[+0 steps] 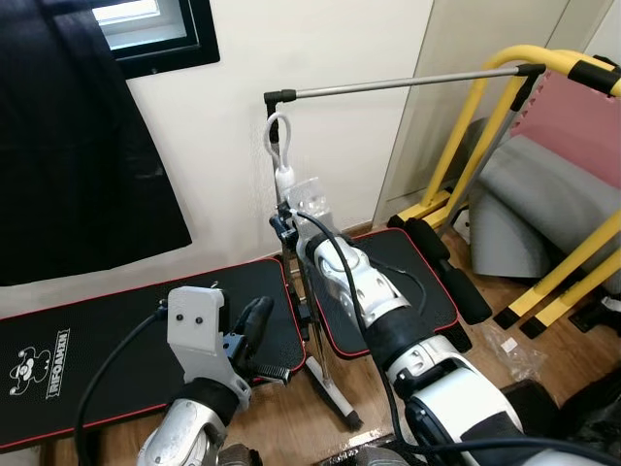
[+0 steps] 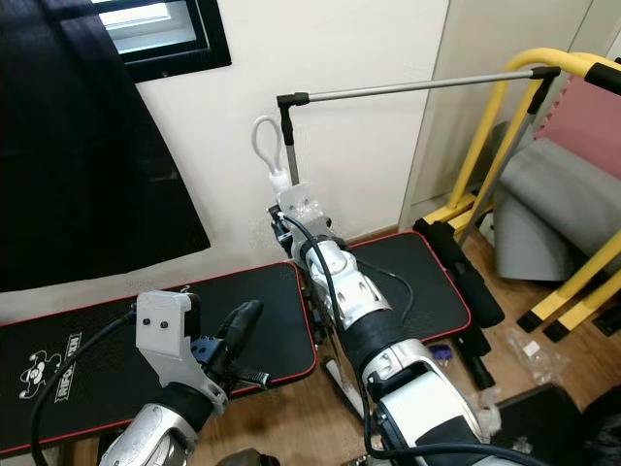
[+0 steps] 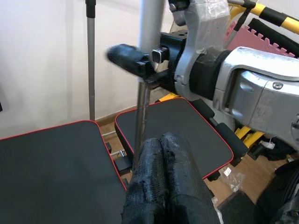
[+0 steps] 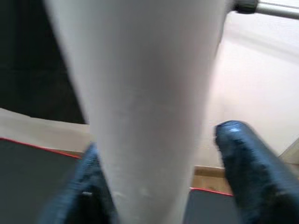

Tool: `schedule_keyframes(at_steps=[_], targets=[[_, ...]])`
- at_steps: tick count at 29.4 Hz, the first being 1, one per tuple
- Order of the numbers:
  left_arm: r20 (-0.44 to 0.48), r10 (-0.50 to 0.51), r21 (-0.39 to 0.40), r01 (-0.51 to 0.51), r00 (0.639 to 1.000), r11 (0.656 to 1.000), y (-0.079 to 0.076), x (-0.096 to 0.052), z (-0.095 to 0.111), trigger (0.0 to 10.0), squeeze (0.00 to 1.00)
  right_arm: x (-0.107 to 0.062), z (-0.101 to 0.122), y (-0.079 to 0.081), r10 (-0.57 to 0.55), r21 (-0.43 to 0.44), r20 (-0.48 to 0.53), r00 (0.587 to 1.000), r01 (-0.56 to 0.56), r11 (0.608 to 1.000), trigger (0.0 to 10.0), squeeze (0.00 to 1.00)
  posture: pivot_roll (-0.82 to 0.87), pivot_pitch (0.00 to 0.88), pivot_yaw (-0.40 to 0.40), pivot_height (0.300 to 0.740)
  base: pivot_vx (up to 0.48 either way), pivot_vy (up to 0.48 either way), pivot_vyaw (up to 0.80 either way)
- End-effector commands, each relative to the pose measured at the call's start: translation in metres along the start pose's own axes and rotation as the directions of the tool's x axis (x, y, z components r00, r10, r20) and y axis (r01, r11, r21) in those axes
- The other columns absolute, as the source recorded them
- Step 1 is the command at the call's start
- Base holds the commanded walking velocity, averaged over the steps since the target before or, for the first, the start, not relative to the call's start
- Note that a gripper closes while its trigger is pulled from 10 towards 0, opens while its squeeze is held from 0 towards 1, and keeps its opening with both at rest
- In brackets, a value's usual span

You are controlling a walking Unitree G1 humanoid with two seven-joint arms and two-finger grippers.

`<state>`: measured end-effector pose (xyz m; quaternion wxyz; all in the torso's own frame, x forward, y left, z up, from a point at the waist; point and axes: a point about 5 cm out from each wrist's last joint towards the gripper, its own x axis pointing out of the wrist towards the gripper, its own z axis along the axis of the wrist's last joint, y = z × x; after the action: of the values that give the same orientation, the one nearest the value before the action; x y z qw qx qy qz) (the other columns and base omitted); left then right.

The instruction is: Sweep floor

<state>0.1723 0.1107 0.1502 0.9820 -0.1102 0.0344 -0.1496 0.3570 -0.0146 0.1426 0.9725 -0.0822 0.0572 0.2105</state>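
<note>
Left gripper [image 1: 260, 325] clenched on nothing, hovering over the black mat's [image 1: 107, 340] right edge. Right gripper [image 3: 140, 63] is open around the broom handle [image 1: 283, 184], which stands upright between the two mats near the wall [image 1: 320, 58]. Judgement: broom not yet secured; floor [image 1: 495, 340] apparently unswept, litter present, all strokes outstanding.

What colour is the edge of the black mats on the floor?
Red. The black mats have a thin red border, which shows best in the right eye view.
</note>
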Motion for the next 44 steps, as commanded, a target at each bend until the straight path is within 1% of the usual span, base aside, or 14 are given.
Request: schedule_keyframes(at_steps=[1,5,7,15,16,18,19,21,22,23,24,33,37,44], targets=[[-0.007,0.01,-0.004,-0.01,1.0,1.0,0.0,-0.001,0.0,10.0,0.0,0.001,0.001,0.002,0.005,0.014,0.015,1.0,-0.005,1.0,10.0,1.0,-0.09,0.155,-0.055,0.74,0.0,0.0,0.0],[-0.006,0.014,-0.003,-0.014,1.0,1.0,0.001,0.0,0.0,10.0,0.0,0.003,0.001,-0.006,-0.076,-0.022,0.011,0.997,0.076,0.997,10.0,1.0,-0.09,0.146,-0.054,0.74,0.0,0.0,0.0],[-0.005,0.015,-0.003,-0.015,1.0,1.0,0.002,0.001,0.0,10.0,0.0,0.005,0.004,-0.02,-0.2,-0.099,0.019,0.98,0.201,0.975,10.0,1.0,-0.09,0.142,-0.054,0.74,0.0,0.0,0.0],[-0.005,0.016,-0.004,-0.016,1.0,1.0,0.002,0.002,0.0,10.0,0.0,0.006,0.005,-0.032,-0.284,-0.131,0.004,0.959,0.282,0.95,10.0,1.0,-0.09,0.139,-0.051,0.74,0.0,0.0,0.0],[-0.005,0.016,-0.005,-0.016,1.0,1.0,0.002,0.002,-0.001,10.0,0.0,0.006,0.003,-0.034,-0.261,-0.118,-0.02,0.965,0.257,0.959,10.0,0.67,-0.09,0.135,-0.048,0.74,0.0,0.0,0.0],[-0.005,0.016,-0.005,-0.016,1.0,1.0,0.002,0.002,-0.001,10.0,0.0,0.006,0.003,-0.034,-0.261,-0.118,-0.02,0.965,0.257,0.959,10.0,0.67,-0.09,0.135,-0.048,0.74,0.0,0.0,0.0],[-0.006,0.016,-0.004,-0.016,1.0,1.0,0.002,0.002,-0.001,10.0,0.0,0.004,-0.001,-0.034,-0.201,-0.086,-0.061,0.978,0.195,0.977,10.0,0.0,-0.09,0.132,-0.048,0.74,0.0,0.0,0.0],[-0.006,0.017,-0.002,-0.017,1.0,1.0,0.003,0.003,-0.001,10.0,0.0,-0.003,-0.008,-0.034,-0.114,-0.046,-0.109,0.987,0.11,0.993,10.0,0.0,-0.1,0.129,-0.045,0.74,0.0,0.0,0.0],[-0.006,0.017,-0.002,-0.017,1.0,1.0,0.003,0.003,-0.001,10.0,0.0,-0.003,-0.008,-0.034,-0.114,-0.046,-0.109,0.987,0.11,0.993,10.0,0.0,-0.1,0.129,-0.045,0.74,0.0,0.0,0.0],[-0.006,0.019,0.001,-0.019,1.0,1.0,0.005,0.005,-0.001,10.0,0.0,-0.018,-0.017,-0.038,-0.002,0.031,-0.17,0.985,0.008,0.999,10.0,0.0,-0.11,0.128,-0.043,0.74,0.0,0.0,0.0],[-0.006,0.019,0.002,-0.019,1.0,1.0,0.005,0.005,-0.002,10.0,0.0,-0.025,-0.019,-0.041,0.021,0.037,-0.19,0.982,-0.014,0.999,10.0,0.0,-0.11,0.124,-0.039,0.74,0.0,0.0,0.0],[-0.007,0.018,0.008,-0.018,1.0,1.0,0.007,0.007,-0.002,10.0,0.0,-0.04,-0.017,-0.052,0.033,0.04,-0.222,0.975,-0.024,0.999,10.0,0.0,-0.12,0.121,-0.032,0.74,0.0,0.0,0.0],[-0.009,0.02,0.015,-0.019,1.0,1.0,0.008,0.008,-0.002,10.0,0.0,-0.055,-0.022,-0.062,0.045,-0.02,-0.285,0.957,-0.053,0.998,10.0,0.0,-0.12,0.118,-0.03,0.74,0.0,0.0,0.0],[-0.009,0.022,0.02,-0.022,1.0,1.0,0.01,0.009,-0.002,10.0,0.0,-0.07,-0.017,-0.068,0.089,-0.013,-0.317,0.944,-0.098,0.995,10.0,0.0,-0.12,0.115,-0.027,0.74,0.0,0.0,0.0]])
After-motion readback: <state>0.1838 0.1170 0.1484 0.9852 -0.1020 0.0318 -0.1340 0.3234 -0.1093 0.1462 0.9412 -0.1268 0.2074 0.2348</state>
